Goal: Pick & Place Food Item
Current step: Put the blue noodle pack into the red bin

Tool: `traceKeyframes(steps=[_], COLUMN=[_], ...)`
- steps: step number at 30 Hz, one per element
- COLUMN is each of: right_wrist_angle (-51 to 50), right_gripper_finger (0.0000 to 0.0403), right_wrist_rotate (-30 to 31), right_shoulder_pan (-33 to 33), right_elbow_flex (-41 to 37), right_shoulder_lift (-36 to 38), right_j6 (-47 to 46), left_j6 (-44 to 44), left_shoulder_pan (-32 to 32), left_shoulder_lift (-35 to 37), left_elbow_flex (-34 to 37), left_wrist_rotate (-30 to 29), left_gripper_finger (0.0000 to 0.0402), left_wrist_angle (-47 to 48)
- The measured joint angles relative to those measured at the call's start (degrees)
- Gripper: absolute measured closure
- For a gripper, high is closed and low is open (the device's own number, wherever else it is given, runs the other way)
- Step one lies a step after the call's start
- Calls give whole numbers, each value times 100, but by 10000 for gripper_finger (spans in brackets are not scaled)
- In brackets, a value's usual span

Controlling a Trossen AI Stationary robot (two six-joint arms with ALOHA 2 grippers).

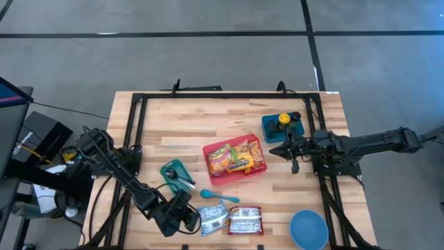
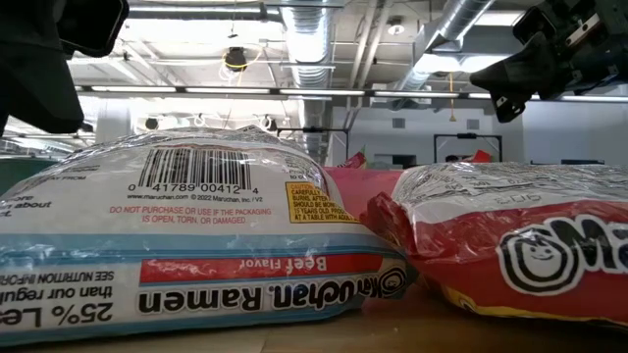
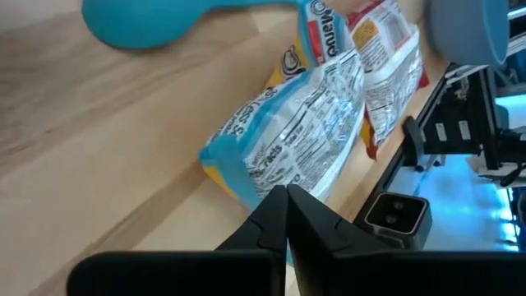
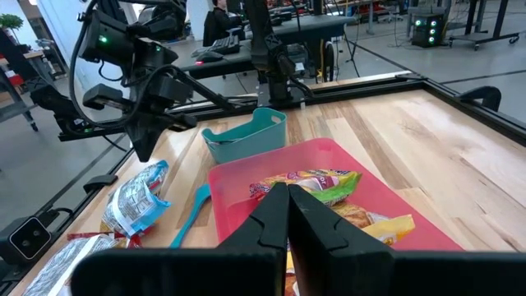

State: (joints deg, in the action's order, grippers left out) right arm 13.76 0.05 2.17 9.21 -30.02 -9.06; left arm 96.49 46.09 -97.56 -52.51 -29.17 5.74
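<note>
Blue-wrapped ramen packet [image 3: 288, 136] lay just ahead of the left gripper [image 3: 286, 215], whose jaws were pressed together (holding nothing). Farther off, the right gripper [image 4: 287, 215], jaws likewise together, hovered beside the red tray [image 4: 325, 156] of food packets.

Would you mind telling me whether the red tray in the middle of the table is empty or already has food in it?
It has food in it: the red tray holds several snack packets lying flat inside its rim.
</note>
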Motion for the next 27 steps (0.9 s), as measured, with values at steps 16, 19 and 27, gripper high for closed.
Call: traceKeyframes(steps=[16,19,27], right_wrist_angle=[0,0,0], right_gripper_finger=[401,401,401], right_wrist_rotate=[0,0,0], right_shoulder_pan=[-2,-2,-2], right_elbow_flex=[0,0,0], right_shoulder_lift=[-1,-2,0], right_j6=[0,0,0], left_j6=[127,149,142], left_shoulder_pan=[-76,-120,-286], left_shoulder_lift=[0,0,0], left_elbow_flex=[0,0,2], left_wrist_rotate=[13,13,30], left_gripper_finger=[291,274,257], left_wrist_angle=[289,294,425])
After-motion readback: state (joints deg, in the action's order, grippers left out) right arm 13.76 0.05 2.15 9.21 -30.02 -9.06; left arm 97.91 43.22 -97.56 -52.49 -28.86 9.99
